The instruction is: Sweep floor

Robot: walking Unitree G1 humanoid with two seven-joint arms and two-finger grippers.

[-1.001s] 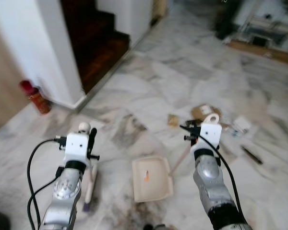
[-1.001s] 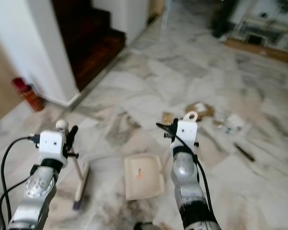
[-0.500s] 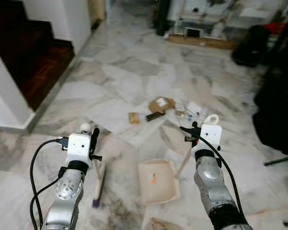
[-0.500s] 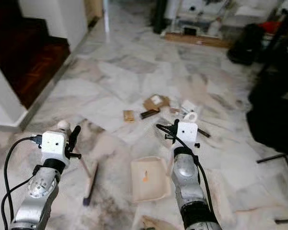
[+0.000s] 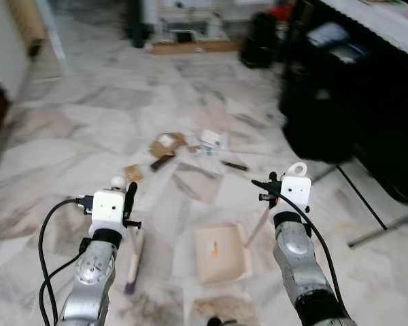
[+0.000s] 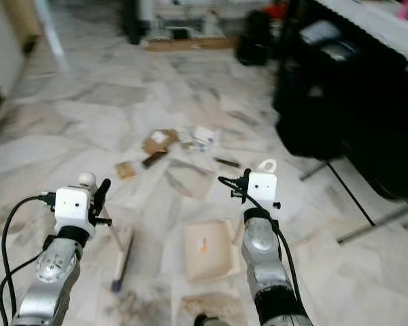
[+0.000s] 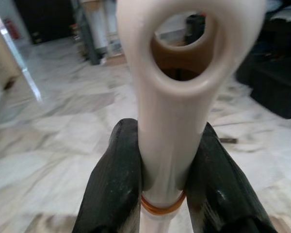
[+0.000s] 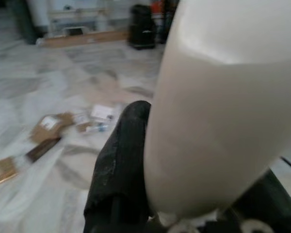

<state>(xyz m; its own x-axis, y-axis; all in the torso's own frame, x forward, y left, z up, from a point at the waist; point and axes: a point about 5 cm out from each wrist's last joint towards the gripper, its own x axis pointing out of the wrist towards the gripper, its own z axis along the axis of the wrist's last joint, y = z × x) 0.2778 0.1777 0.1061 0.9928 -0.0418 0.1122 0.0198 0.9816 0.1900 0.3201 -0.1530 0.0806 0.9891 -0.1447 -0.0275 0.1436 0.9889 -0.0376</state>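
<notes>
1. Marble floor (image 5: 68, 129), pale grey with darker veins, spreads across the room as seen from the head views.
2. At the left, the left tool (image 7: 162, 174) is raised in front of the robot, its two black fingers (image 7: 114, 179) pressed against the cream plastic handle of a broom (image 7: 169, 121); the handle ends in a loop with a hole, and an orange band circles it just below the fingers.
3. Below the left arm, the broom's pale shaft (image 5: 134, 255) slants down to the floor, where its dark tip rests just beside the dustpan.
4. In the middle, a cream rectangular plastic dustpan (image 5: 221, 252) lies flat on the floor between the two arms.
5. Ahead of the dustpan, well apart from it, lies a scatter of litter (image 5: 183, 144): brown cardboard scraps, white paper pieces and a few dark sticks.
6. At the right, the right tool (image 5: 258, 190) is also raised, and holds the dustpan's cream handle (image 8: 218, 111). One black finger (image 8: 119, 165) lies against the handle; the other is hidden behind it, so the grip is only partly seen.
7. Further right stands dark black furniture (image 5: 347, 88) on thin metal legs.
</notes>
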